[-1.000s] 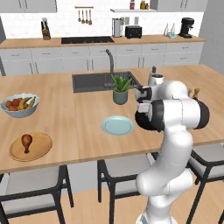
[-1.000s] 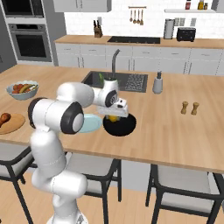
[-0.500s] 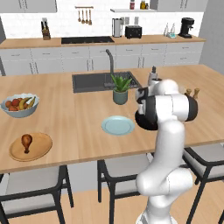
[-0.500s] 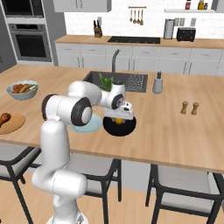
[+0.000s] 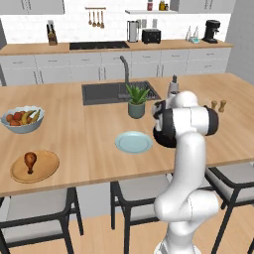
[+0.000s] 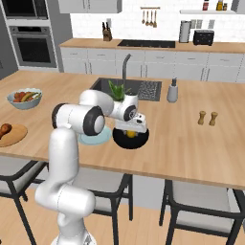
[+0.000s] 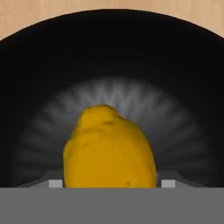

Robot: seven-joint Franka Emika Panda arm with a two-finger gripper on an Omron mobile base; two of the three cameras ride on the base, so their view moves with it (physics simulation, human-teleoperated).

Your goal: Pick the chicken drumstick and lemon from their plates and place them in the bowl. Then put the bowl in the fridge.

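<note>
Lemon (image 7: 109,148) seen over the black bowl (image 7: 39,87), lodged between the gripper (image 6: 131,130) fingertips; whether pinched or just freed cannot be told. Lemon placement judged in hand; release and lift called for next. Left base view adds the drumstick (image 5: 30,159) lying on the wooden plate (image 5: 47,168).

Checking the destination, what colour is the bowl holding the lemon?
Matte black bowl, clearest in the hand view.

Lemon (image 7: 109,148) bottom hidden behind the gripper in the hand view.
</note>
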